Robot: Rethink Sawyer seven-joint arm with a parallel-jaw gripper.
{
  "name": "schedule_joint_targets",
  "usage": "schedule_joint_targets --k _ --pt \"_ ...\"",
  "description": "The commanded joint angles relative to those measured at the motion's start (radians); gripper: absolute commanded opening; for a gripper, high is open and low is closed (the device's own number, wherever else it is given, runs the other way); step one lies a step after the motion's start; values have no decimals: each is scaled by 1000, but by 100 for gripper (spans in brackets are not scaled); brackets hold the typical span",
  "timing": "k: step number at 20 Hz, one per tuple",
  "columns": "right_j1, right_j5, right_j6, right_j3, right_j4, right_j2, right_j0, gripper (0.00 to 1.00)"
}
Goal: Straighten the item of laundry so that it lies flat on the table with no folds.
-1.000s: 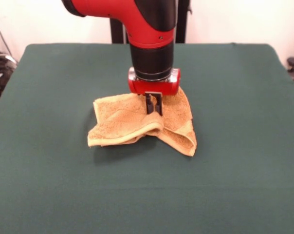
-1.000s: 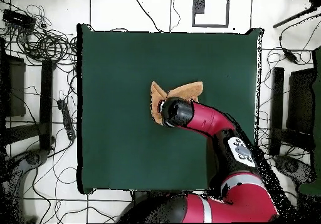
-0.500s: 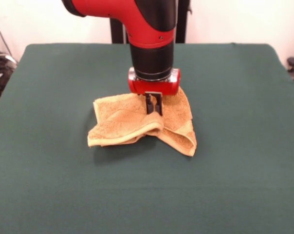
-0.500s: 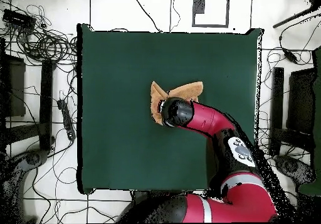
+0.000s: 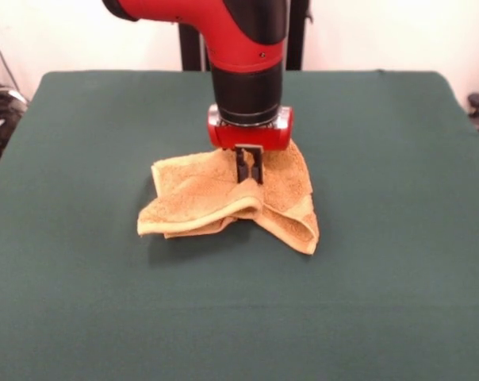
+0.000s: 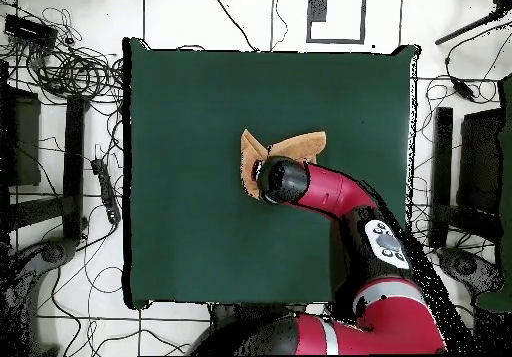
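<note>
Beneath our claw (image 5: pixel 249 169) the towel (image 5: pixel 224 202) lay crumpled on the tabletop (image 5: pixel 382 238); its fingers looked pinched on a fold; lifting might drag several layers together.

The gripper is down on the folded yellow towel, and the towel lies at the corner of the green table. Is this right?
Not quite. The front view shows the towel near the middle of the green table, not at a corner. The gripper is indeed down on it, and it is folded.

Tangled black cables (image 6: pixel 70 68) are seen on the pale tiled floor (image 6: pixel 230 18) beside one table edge; a dark framed square (image 6: pixel 335 16) is seen on the floor beyond another; dark equipment (image 6: pixel 470 173) is stood along the opposite side.
</note>
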State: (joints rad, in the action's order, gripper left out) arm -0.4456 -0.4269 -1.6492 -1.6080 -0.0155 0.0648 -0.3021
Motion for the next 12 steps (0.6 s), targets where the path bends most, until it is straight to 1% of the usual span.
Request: schedule_joint_targets --k 1,6,8,12 --pt "-80 -24 -20 -142 -76 54 -29 0" --pt "-168 -131 44 -179 -91 88 -71 0" --pt "-202 -136 61 -207 -97 109 -90 0" --pt "-246 -195 73 -227 -98 136 -104 0"
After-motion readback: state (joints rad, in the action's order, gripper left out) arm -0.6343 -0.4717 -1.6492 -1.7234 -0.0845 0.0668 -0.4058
